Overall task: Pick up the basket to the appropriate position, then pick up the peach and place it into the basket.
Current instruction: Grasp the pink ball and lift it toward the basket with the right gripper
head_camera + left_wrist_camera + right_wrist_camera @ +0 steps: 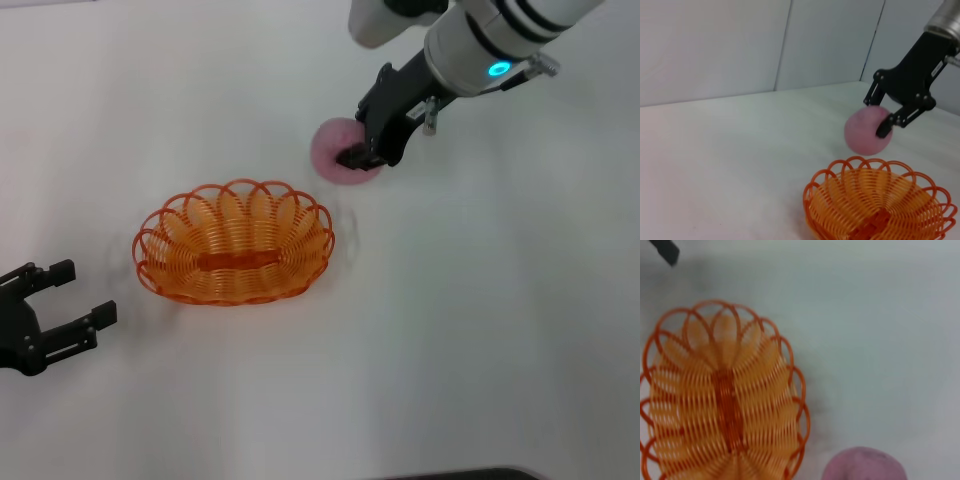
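1. The basket (234, 243) is bright orange looped wire, with a paler orange-yellow weave inside and a darker orange strip along its floor.
2. The peach (867, 131) is matte pink.
3. The right gripper (366, 156) is black; its arm is white with a glowing cyan dot.
4. The left gripper (68, 297) is black.
5. The table (480, 330) is plain white.

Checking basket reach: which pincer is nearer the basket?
Left. The left pincer sits open just beside the basket; the right pincer grips the peach beyond it.
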Available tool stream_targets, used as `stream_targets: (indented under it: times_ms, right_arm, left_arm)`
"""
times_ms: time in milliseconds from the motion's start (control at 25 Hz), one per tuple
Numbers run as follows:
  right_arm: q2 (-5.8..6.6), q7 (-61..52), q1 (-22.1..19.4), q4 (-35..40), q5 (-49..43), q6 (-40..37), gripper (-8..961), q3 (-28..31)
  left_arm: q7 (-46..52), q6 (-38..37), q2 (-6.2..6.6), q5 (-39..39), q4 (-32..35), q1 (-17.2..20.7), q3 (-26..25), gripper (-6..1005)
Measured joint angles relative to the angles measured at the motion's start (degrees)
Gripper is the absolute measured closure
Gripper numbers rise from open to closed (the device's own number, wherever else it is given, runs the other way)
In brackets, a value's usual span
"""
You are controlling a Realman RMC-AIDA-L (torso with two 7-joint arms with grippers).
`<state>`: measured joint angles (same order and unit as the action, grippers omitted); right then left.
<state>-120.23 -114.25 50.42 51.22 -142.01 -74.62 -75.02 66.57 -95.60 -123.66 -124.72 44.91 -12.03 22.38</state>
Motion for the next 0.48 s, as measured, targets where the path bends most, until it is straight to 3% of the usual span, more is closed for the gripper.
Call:
stream_targets:
  times_ms: [480]
  right_arm:
    - [0.09, -0.26, -2.19, 5.64, 2.25, -2.34, 598, 1.07]
  left_arm:
    - [0.66, -0.67, 0.17, 0.0, 0.09, -0.41, -0.13, 201]
